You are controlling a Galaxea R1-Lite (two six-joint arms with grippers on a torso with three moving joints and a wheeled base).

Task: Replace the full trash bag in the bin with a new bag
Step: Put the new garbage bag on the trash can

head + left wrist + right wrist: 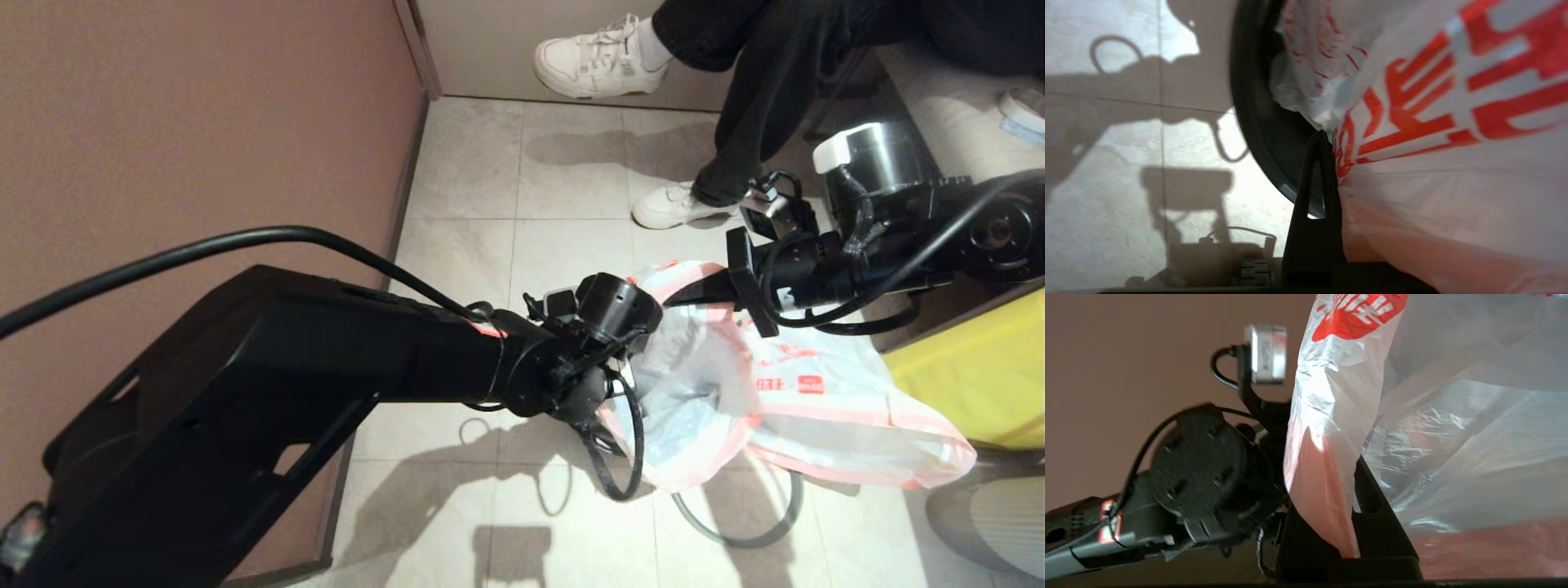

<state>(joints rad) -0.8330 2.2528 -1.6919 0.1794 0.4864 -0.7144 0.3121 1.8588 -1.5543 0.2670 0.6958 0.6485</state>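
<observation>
The left gripper (1327,141) is clamped on the printed film of the new bag (784,400), just inside the bin's rim. The right gripper (1349,522) is pinched shut on the bag's pink hem at the opposite side. Between the two grippers the limp bag is held spread above the bin (1265,134), which is largely hidden beneath it on the tiled floor (490,188).

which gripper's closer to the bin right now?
Left. The left gripper, shut on the bag, sits right beside the bin rim. The right gripper pinches the bag's pink hem farther off.
</observation>
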